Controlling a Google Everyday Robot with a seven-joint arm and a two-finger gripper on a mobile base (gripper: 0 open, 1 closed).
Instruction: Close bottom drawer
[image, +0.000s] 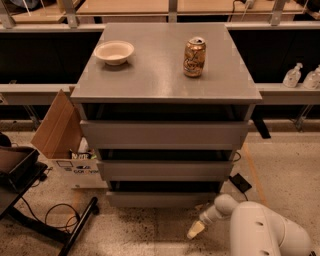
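At far left a cardboard box (56, 131) leans by the grey cabinet (165, 82), which carries a white bowl (114, 52) and, further right, a soda can (194, 57). The bottom drawer (162, 199) sits lowest, its front pulled out a little. My gripper (196, 230) hangs near the floor, just before that front's right end; its width I cannot tell.

Grey cabinet (150, 75) and bottom drawer (160, 199); cream bowl (114, 52); gold-brown can (194, 57). Cream-tipped white gripper (196, 230) sits low over the speckled floor (140, 235), near the drawer's right end.
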